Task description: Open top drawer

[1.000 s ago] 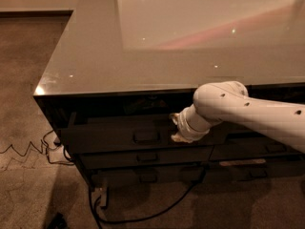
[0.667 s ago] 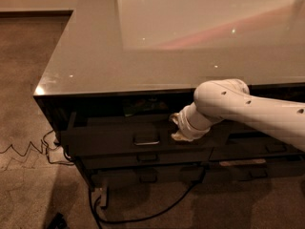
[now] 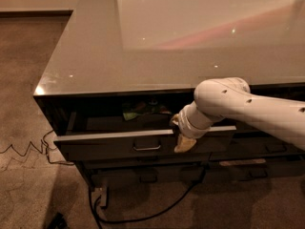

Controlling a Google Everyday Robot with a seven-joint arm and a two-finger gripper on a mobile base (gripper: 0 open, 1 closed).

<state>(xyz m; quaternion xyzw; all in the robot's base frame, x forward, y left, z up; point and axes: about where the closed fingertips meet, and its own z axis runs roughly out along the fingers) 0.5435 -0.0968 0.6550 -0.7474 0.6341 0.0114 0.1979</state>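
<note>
Camera view: gripper [image 3: 183, 138] at top drawer [image 3: 105, 146] rim, grip cannot be told; arm [image 3: 257, 111] hides its right; cable [image 3: 157, 211] below.

The top drawer [image 3: 109, 146] stands partly out from under the glossy grey counter [image 3: 95, 56], with its small loop handle [image 3: 147, 148] at the middle of the front. The hand [image 3: 183, 140] of the white arm [image 3: 248, 111] rests at the upper edge of the drawer front, just beside the handle. Something green [image 3: 136, 111] lies deep inside the drawer. A black cable [image 3: 143, 217] runs over the carpet below.
</note>
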